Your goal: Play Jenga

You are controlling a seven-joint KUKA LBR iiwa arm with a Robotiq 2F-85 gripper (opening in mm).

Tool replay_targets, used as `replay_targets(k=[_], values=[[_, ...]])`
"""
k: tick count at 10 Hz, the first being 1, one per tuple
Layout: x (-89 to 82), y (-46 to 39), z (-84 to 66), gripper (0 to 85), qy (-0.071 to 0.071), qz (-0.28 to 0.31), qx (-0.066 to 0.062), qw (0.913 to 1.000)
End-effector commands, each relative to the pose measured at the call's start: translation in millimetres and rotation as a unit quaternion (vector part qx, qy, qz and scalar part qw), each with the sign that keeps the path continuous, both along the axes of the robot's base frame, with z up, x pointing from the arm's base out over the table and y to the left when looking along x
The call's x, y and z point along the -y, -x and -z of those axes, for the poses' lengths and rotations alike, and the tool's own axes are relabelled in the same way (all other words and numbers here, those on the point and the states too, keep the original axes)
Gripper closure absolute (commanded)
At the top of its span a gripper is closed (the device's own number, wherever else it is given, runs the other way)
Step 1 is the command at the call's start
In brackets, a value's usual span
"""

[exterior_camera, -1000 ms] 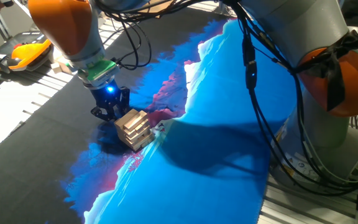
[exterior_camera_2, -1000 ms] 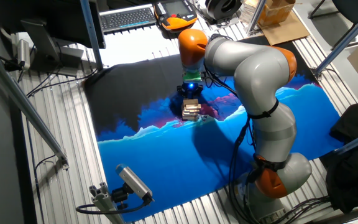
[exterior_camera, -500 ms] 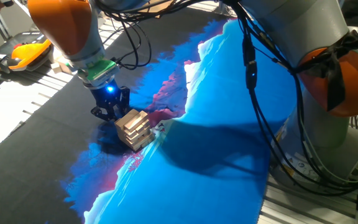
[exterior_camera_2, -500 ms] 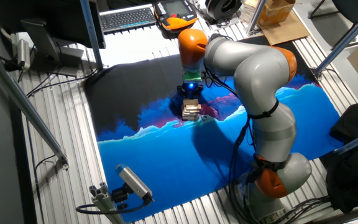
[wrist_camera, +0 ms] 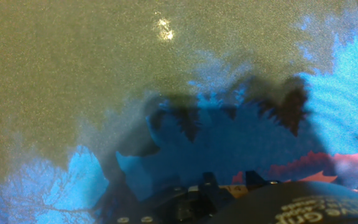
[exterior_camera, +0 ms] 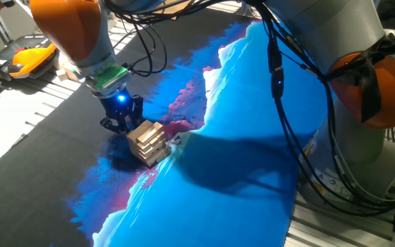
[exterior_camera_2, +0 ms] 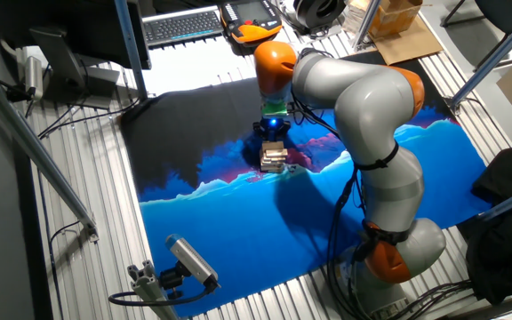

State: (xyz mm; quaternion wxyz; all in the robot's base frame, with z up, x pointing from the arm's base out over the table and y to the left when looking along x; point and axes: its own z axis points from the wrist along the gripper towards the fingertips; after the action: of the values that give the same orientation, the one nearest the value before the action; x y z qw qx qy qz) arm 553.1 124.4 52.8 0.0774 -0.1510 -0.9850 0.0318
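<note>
The Jenga tower (exterior_camera: pixel 148 142) is a small, slightly askew stack of pale wooden blocks on the blue and black cloth (exterior_camera: pixel 252 137). It also shows in the other fixed view (exterior_camera_2: pixel 273 157). My gripper (exterior_camera: pixel 120 125) is low over the cloth, right beside the tower on its far side, with a blue light lit above it; it also shows in the other fixed view (exterior_camera_2: pixel 271 135). In the hand view only the fingertips (wrist_camera: pixel 207 180) show at the bottom edge, over dark and blue cloth. The jaws are part shut; I cannot tell whether they touch the tower.
An orange and black pendant (exterior_camera: pixel 29 58) and pale loose blocks (exterior_camera: pixel 66 72) lie past the cloth's far edge. A keyboard (exterior_camera_2: pixel 182 25) sits at the back. A camera on a stand (exterior_camera_2: pixel 189 260) is near the front. My arm's cables (exterior_camera: pixel 280 89) hang over the cloth.
</note>
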Motion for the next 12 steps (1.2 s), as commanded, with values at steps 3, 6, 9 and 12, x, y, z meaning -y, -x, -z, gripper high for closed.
replay_targets(k=[3,6,9,12], values=[[-1.1,0.3,-1.6,68.0,0.002,0.001,0.000,1.0000],[-1.1,0.2,-1.9,68.0,0.003,0.000,0.000,1.0000],[-1.0,-0.3,-1.0,68.0,0.001,0.001,0.000,1.0000],[-0.1,-0.6,0.0,68.0,-0.001,0.002,-0.001,1.0000]])
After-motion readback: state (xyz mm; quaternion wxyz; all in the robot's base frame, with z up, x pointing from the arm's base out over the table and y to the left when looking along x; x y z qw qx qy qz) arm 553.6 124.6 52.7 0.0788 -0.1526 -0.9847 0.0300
